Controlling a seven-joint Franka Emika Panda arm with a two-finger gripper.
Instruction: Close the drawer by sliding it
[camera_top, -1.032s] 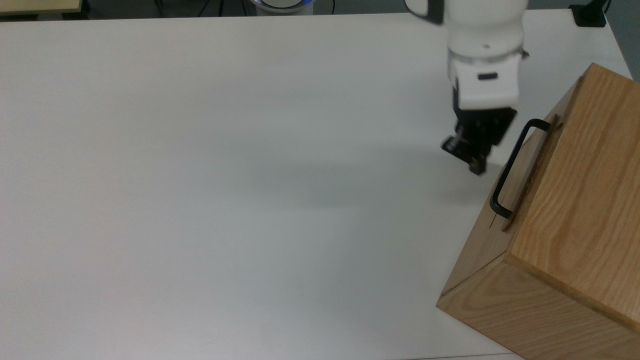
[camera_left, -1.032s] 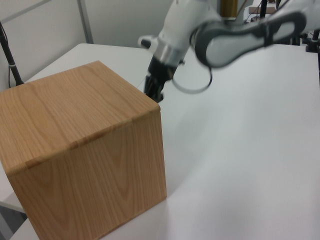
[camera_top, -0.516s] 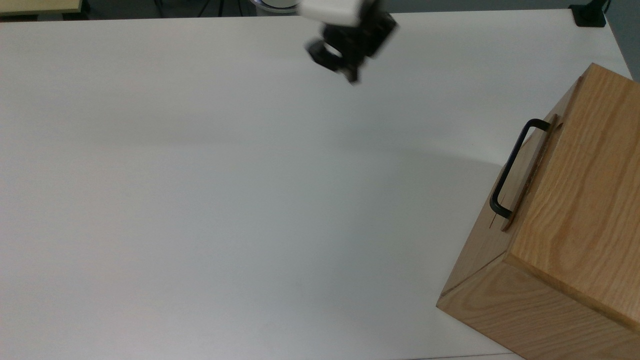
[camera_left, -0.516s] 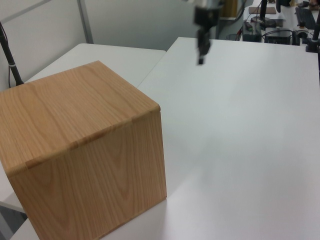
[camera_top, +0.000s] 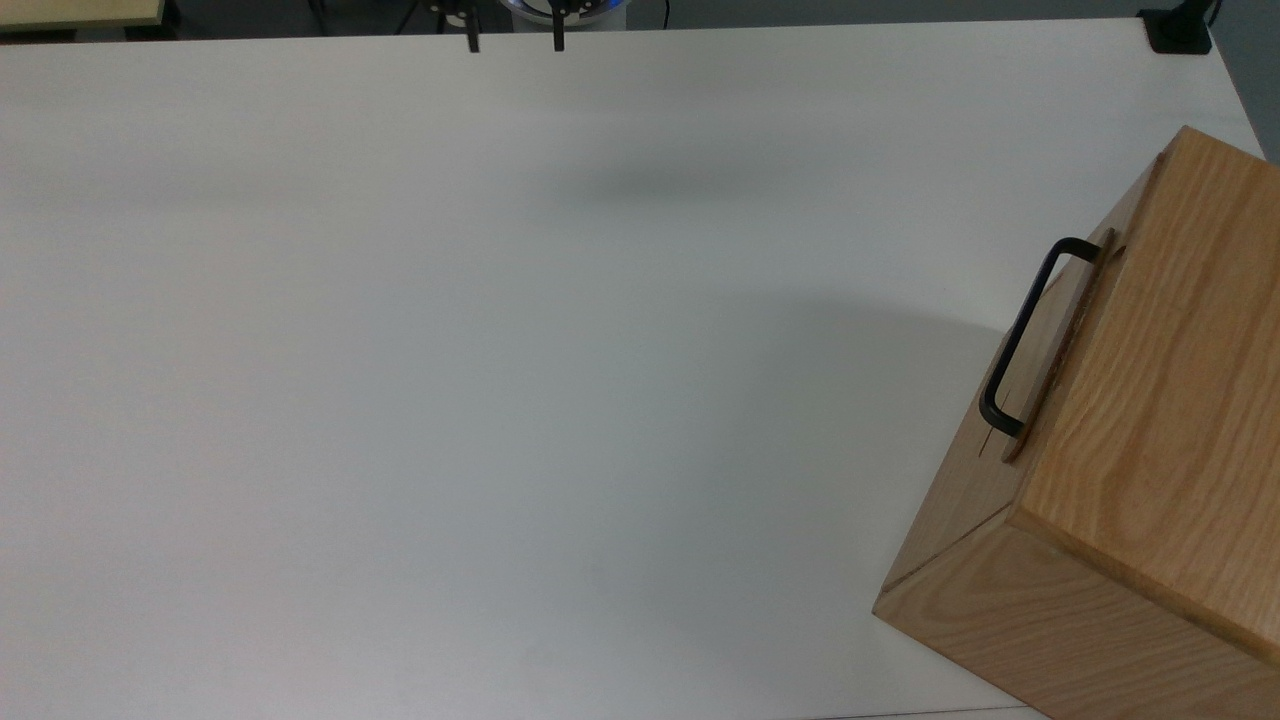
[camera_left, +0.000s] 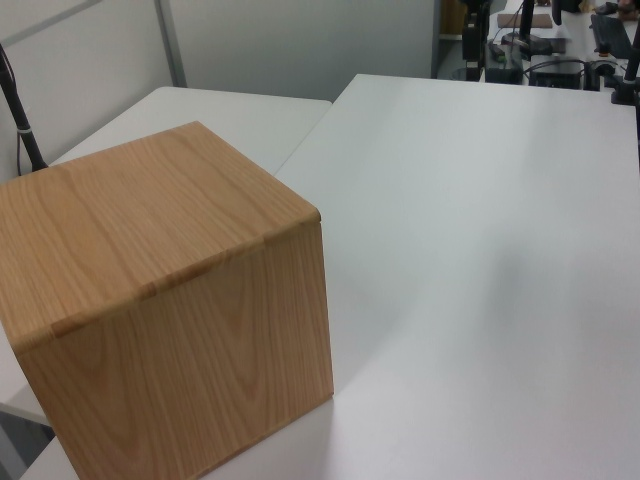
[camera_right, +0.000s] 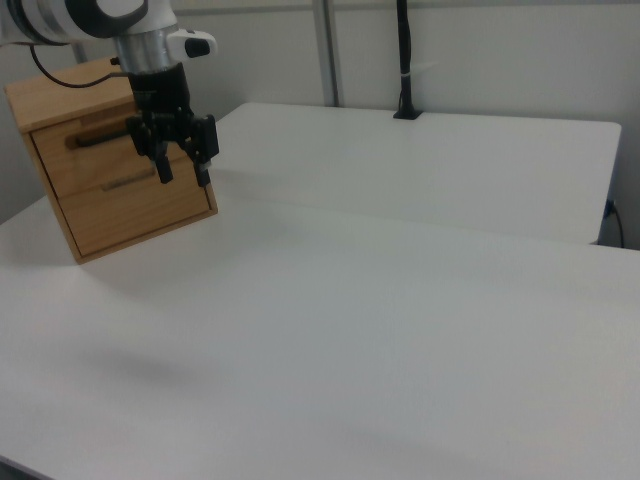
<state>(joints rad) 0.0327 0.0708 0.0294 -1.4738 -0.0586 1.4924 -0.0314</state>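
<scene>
Oak cabinet (camera_top: 1130, 430) right edge of top view | drawer (camera_top: 1052, 345) flush, handle (camera_top: 1022, 335) free | end effector (camera_right: 180, 160) wide, empty, upper left of right view | closing looks done; next: stay clear

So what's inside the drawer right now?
Can't tell. The drawer sits pushed into the cabinet, so only its front panel and black handle show; the inside is covered. The claw hangs open, apart from it.
</scene>
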